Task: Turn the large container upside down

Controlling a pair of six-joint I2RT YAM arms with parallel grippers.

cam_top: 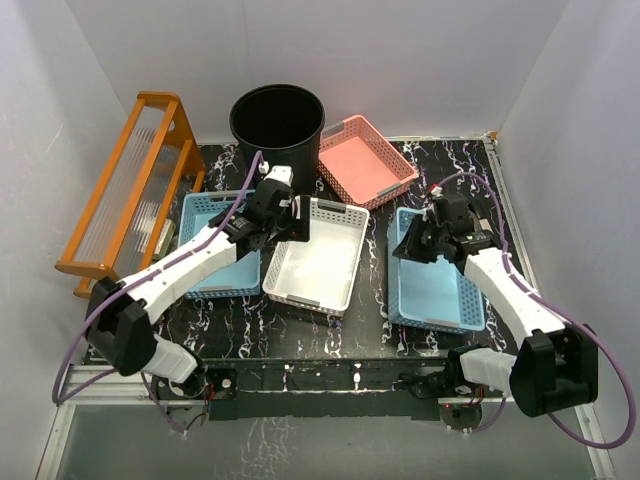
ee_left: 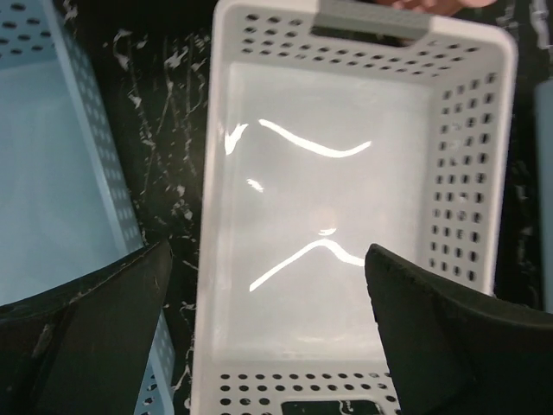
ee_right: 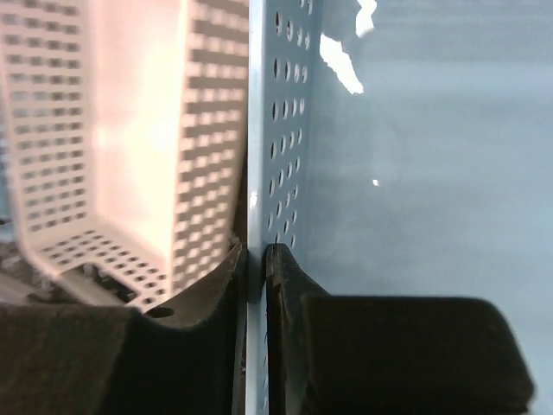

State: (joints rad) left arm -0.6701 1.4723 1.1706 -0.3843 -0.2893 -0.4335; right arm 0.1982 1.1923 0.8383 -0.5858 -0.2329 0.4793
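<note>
The large container (cam_top: 277, 125) is a tall round black bin standing upright, mouth up, at the back of the table. It shows in neither wrist view. My left gripper (cam_top: 290, 222) hangs open and empty over the far end of the white basket (cam_top: 315, 275), a little in front of the bin. In the left wrist view the open gripper (ee_left: 268, 259) frames the basket's floor (ee_left: 328, 173). My right gripper (cam_top: 408, 247) is shut on the left wall (ee_right: 259, 130) of the right blue basket (cam_top: 440, 295), one finger on each side of the wall (ee_right: 257, 255).
A pink basket (cam_top: 365, 165) lies right of the bin. A second blue basket (cam_top: 200, 215) lies under my left arm. An orange rack (cam_top: 130, 190) stands along the left edge. A pale lattice basket (ee_right: 104, 130) sits close beside the gripped wall.
</note>
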